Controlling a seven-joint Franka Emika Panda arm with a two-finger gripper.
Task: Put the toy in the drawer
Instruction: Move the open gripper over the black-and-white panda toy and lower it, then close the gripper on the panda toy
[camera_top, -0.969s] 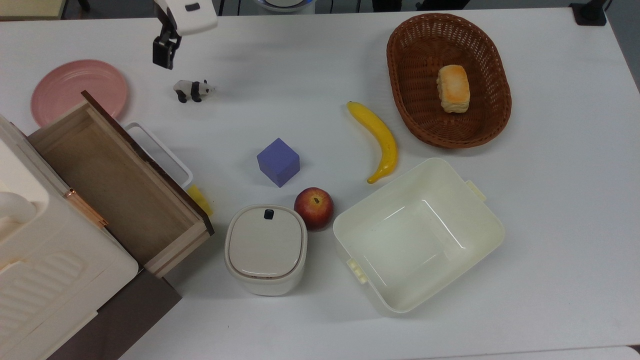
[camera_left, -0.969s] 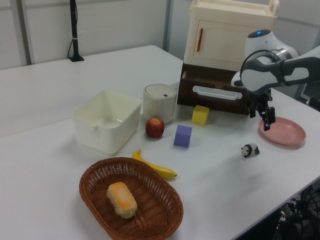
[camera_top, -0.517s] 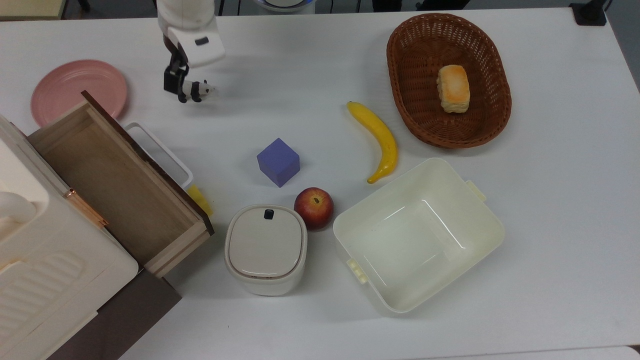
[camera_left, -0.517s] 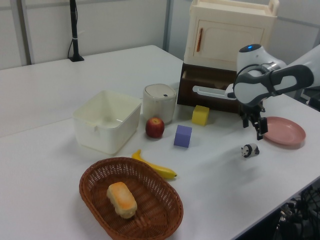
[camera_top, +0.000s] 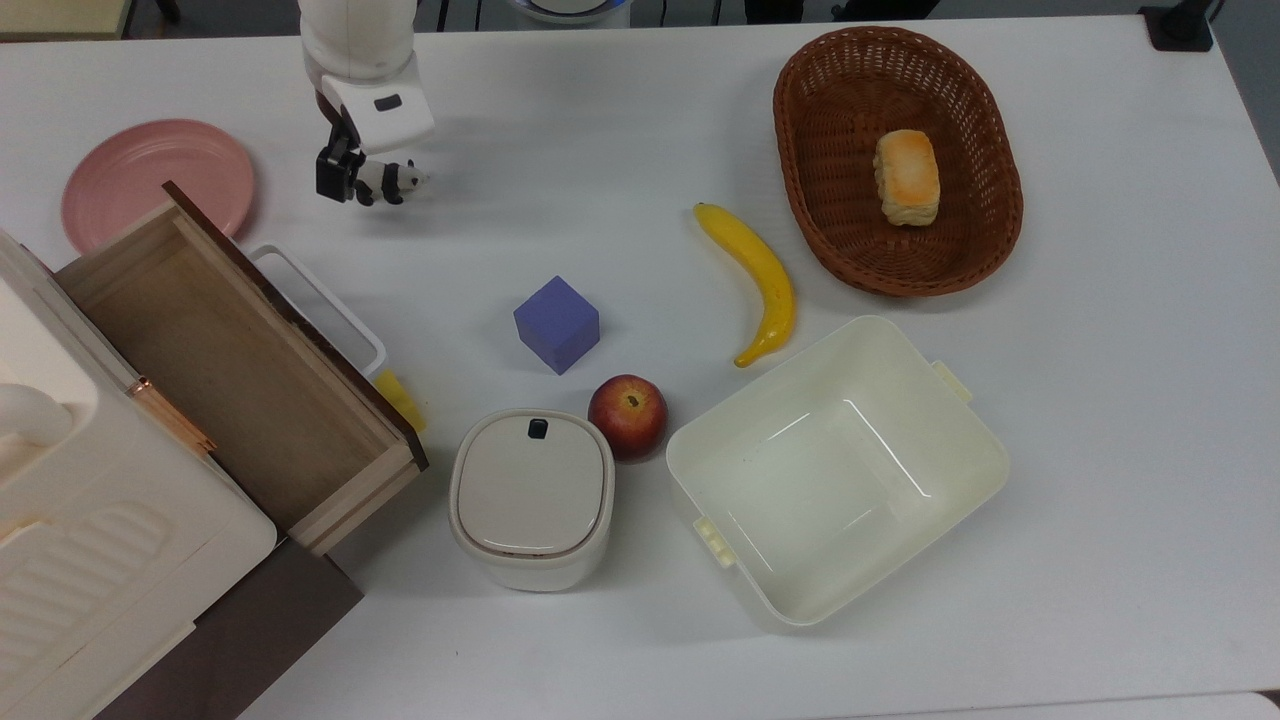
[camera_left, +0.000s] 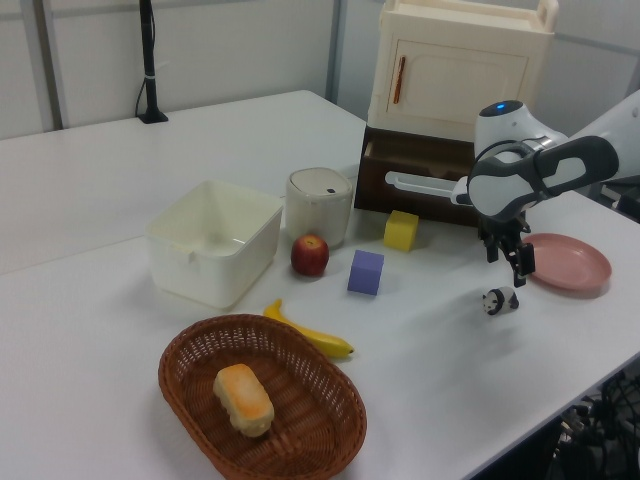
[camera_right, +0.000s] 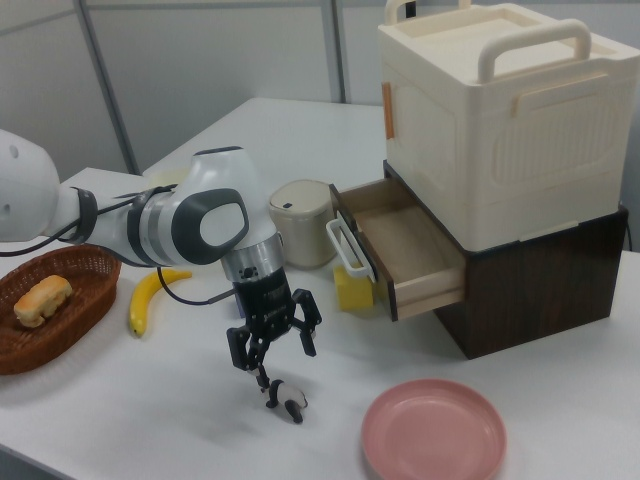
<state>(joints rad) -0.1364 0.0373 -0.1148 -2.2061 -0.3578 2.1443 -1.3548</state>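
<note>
drawer (camera_top: 230, 370): pulled open, top view's left, nothing inside
my gripper (camera_right: 272, 345): fingers spread, just above the toy
panda toy (camera_top: 390, 181): standing on table, near pink plate (camera_top: 150, 175)
risk: I'm off-centre, closing may tip or flick panda away

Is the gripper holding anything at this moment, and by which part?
Nothing held: the gripper is open just above the panda figurine, which stands on the table.
</note>
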